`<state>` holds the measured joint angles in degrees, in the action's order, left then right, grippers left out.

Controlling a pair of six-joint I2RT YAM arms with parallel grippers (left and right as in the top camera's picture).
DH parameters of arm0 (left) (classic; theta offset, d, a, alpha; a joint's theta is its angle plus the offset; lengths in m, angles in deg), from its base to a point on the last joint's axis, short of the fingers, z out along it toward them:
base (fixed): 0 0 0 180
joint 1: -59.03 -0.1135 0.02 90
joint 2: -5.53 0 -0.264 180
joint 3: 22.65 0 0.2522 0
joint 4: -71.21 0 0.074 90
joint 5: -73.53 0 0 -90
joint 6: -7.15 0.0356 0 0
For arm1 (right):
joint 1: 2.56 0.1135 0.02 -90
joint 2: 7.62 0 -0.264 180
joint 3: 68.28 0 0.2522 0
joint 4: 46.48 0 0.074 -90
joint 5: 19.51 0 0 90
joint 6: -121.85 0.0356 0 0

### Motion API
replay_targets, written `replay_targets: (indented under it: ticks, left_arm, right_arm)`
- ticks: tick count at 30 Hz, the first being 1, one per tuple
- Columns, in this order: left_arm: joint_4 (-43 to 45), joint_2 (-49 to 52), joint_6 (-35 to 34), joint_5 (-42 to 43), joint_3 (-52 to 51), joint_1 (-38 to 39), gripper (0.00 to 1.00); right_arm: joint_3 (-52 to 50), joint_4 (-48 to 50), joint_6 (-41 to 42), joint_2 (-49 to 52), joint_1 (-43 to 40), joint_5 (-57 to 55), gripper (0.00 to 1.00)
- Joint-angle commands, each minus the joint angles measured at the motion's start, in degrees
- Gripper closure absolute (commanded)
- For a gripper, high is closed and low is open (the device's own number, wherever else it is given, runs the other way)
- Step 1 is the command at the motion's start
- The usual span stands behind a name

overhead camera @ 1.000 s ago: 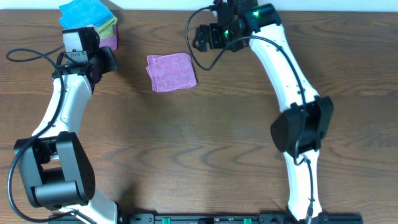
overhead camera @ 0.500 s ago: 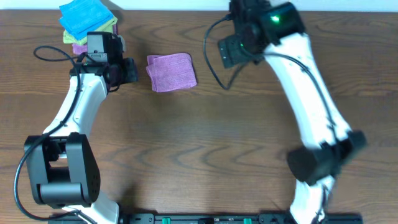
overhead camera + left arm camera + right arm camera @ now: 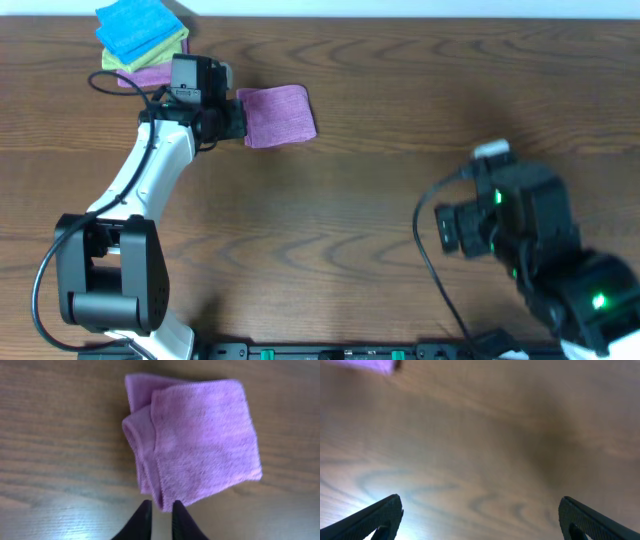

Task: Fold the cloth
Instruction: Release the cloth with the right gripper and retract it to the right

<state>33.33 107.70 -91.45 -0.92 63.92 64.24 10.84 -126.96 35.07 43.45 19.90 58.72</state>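
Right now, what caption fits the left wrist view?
Folded lilac cloth on wooden table, left gripper at its corner.

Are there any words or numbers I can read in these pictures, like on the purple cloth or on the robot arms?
None: no word, number, label or brand can be read on the cloth, on the stacked cloths, on the table or on the arms. The green spots on the right arm are lights, not writing.
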Motion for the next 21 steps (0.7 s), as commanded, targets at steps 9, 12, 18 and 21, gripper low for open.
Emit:
replay_targets:
  ticks: [9, 12, 18, 21]
  left_arm:
    - [7.7, 5.9, -3.9, 0.2, -4.5, -1.7, 0.55]
    - [11.0, 8.8, -5.6, 1.6, -4.5, -1.7, 0.43]
    - [17.6, 13.5, -8.5, 5.6, -4.5, -2.5, 0.39]
    - [21.0, 14.6, -10.4, 7.2, -4.5, -3.1, 0.35]
  right_arm:
    - [-10.4, 4.2, -0.7, -8.4, -0.4, 1.3, 0.0]
    - [-10.5, 4.3, -0.4, -6.9, -0.4, 1.6, 0.01]
    - [-10.5, 4.3, 0.9, -4.0, -0.4, 2.7, 0.01]
    - [-10.5, 4.3, 1.9, -2.7, -0.4, 3.2, 0.01]
